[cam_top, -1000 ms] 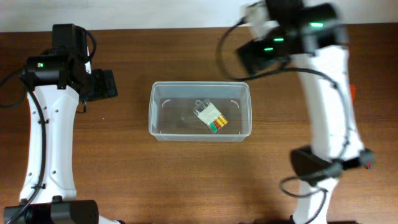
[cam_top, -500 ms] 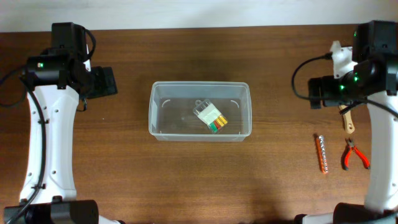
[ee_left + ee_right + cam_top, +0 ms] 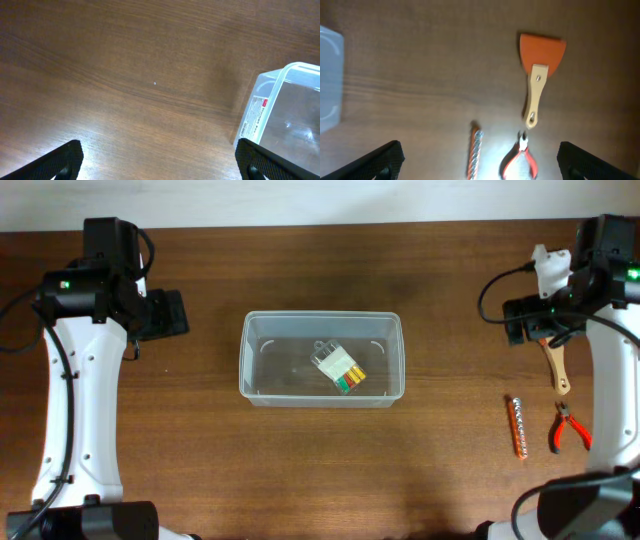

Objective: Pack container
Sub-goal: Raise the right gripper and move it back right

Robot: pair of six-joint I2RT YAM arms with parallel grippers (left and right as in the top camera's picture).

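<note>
The right gripper (image 3: pixel 480 165) hangs with its fingers spread wide and nothing between them. Only the two dark fingertips show, at the lower corners of its wrist view. Directly under the gap between them, on the wooden table (image 3: pixel 300 470), lies a pair of red-handled pliers (image 3: pixel 520 159), nose pointing away from the hand. Just beside the pliers, toward the left fingertip, is an orange-and-silver bar (image 3: pixel 475 149). It is probably a strip of bits, though the wrist view is too blurred to be sure. Farther ahead of the hand, past the pliers, lies a scraper (image 3: pixel 538 75) with an orange blade and a pale wooden handle. The handle's end points back toward the pliers' nose and lies near it. Well off on the hand's left-fingertip side, one end of the container (image 3: pixel 243 360), with both its rounded corners, shows at the edge of that view.

The left gripper (image 3: pixel 159 162) is also spread wide and holds nothing, with bare wood beneath it. Ahead of it and toward its right fingertip stands a corner of the container, with a white label (image 3: pixel 256 117) on the near wall.

From overhead, the container sits upright and open-topped between the two arms, well apart from both hands. Inside it, a small clear case (image 3: pixel 339 368) holding coloured bits lies at an angle on the floor, a little toward the right hand's end. The pliers, bar and scraper all lie outside the container, on the table at the right hand's side.
</note>
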